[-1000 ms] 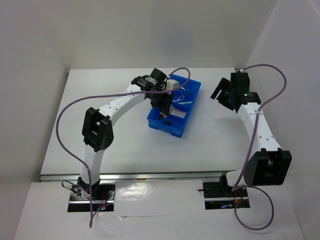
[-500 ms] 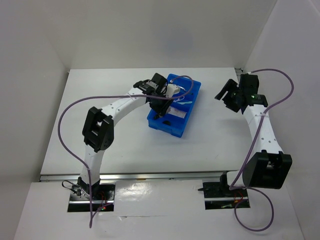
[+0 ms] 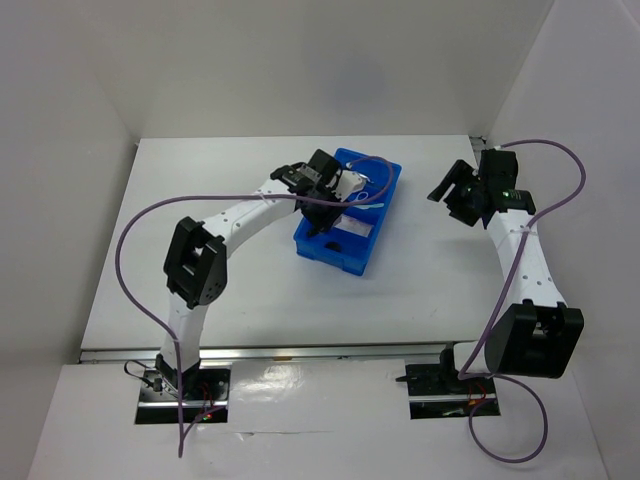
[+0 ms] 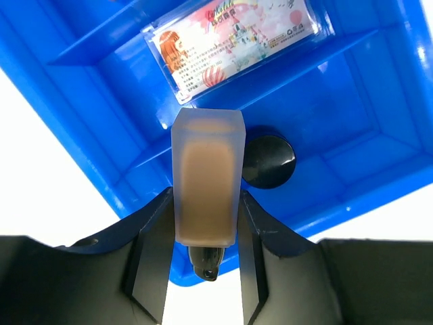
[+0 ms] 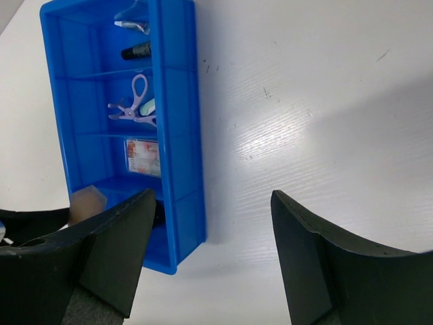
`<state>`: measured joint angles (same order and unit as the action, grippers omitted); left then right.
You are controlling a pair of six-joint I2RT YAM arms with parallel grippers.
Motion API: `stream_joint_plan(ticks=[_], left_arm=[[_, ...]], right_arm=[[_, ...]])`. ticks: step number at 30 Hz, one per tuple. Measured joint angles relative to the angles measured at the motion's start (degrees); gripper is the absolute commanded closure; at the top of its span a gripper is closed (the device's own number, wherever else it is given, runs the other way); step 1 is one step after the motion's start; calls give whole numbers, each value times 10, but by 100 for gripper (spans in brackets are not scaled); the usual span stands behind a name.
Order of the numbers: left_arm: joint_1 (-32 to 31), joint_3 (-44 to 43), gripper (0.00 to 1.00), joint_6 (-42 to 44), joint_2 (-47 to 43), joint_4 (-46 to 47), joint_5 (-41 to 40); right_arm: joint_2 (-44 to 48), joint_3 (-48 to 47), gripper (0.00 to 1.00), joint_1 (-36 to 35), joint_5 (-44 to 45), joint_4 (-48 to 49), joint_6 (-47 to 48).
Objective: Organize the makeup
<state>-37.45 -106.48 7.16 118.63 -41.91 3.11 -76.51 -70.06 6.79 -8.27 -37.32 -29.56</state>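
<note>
Makeup mostly lies in the blue tray [image 3: 335, 258] at mid-counter [image 3: 420, 270]. At left, the left pincer [image 4: 205, 198] is clamped on the tan tube [image 4: 206, 183], black tip toward the wrist. It holds the tube over the tray's end compartment, just beside the black round pot [image 4: 269, 161]. The pinkish packet [image 4: 233, 46] lies flat in the next compartment. The purple loop [image 5: 137, 98] lies in the one after, and the far compartment holds a dark stick [image 5: 137, 51] and a silvery stick [image 5: 132, 25]. At right, the right pincer [image 5: 211, 196] is spread wide, holding nothing, above bare counter, apart from the tray.
</note>
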Motion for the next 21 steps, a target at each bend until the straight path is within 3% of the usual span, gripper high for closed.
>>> stream_joint_plan(ticks=[1, 8, 21], left_arm=[[0, 0, 52, 0, -4, 0, -2], [0, -3, 36, -2, -28, -6, -1], [0, -24, 34, -13, -40, -23, -2]], right_arm=[[0, 0, 24, 0, -1, 0, 0], [0, 0, 24, 0, -2, 0, 0], [1, 13, 24, 0, -5, 1, 0]])
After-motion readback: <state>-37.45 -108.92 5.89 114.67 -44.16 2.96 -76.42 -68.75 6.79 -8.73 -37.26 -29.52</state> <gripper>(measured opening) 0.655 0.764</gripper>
